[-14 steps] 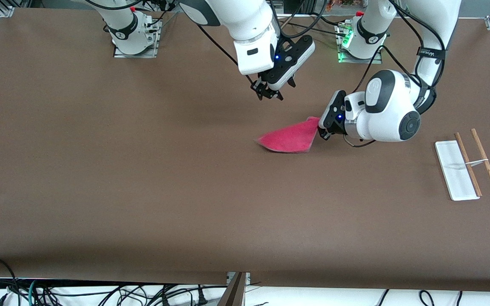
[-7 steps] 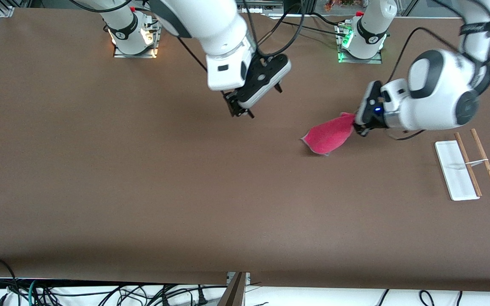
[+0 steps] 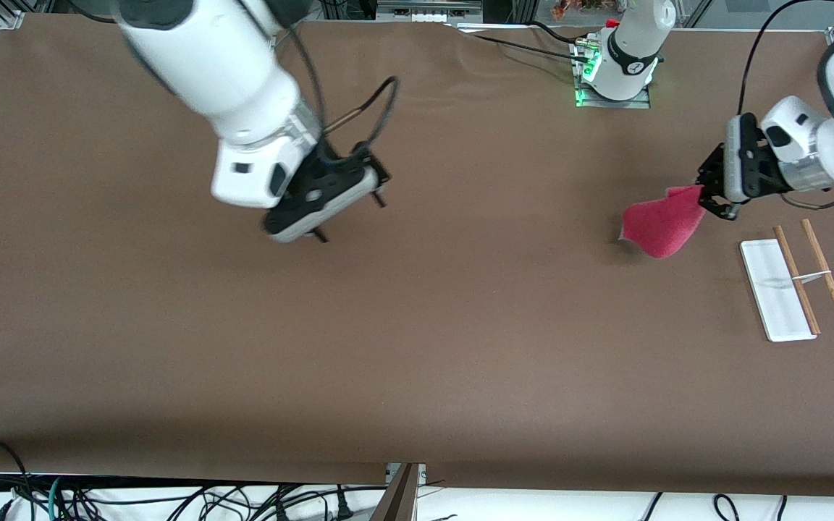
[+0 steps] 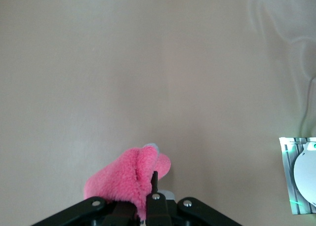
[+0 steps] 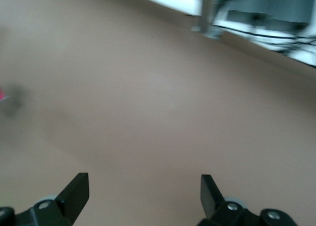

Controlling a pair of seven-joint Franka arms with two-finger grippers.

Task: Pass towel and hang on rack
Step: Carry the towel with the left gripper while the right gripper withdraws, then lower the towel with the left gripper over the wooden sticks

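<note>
the towel (image 3: 659, 226) is fluffy pink-red terry cloth, its pile deep and matt. the desk (image 3: 417, 347) has a flat brown covering, matt and smooth. the rack (image 3: 795, 286) has a smooth white base with a faint sheen, two bare brown wooden rods and a small shiny metal crosspiece. both arms wear glossy white plastic shells; the claws' fingers look matt black.

bare table (image 3: 417, 347) mid, rack (image 3: 793, 286) by left arm's end

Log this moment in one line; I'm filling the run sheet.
left gripper: shut on towel, in air beside rack | right gripper: open, over bare table | towel not yet hung
</note>
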